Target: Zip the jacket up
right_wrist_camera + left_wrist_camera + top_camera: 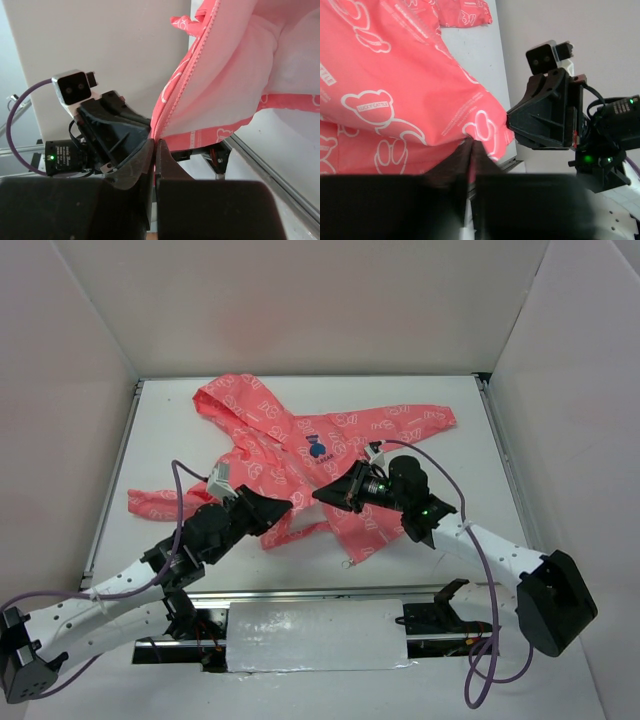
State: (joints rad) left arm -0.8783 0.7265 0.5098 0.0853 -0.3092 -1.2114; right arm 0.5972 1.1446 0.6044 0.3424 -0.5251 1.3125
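The coral-pink jacket (268,430) with white outline print lies spread on the white table (170,420), hood at the back left, blue emblem (318,448) near its middle. Its lower front is lifted between the two arms. My left gripper (286,508) is shut on a fold of the jacket (395,75) at its lower edge, the fabric pinched at my fingertips (471,144). My right gripper (324,494) faces it closely and is shut on the jacket's zipper edge (187,75), which runs up from the gripper (155,142). Each wrist view shows the other gripper just beyond the cloth.
Pale walls close in the table on the left, back and right (560,360). A foil-covered block (315,635) sits at the near edge between the arm bases. Purple cables (480,540) loop off both arms. One sleeve (160,502) reaches left, another (415,420) right.
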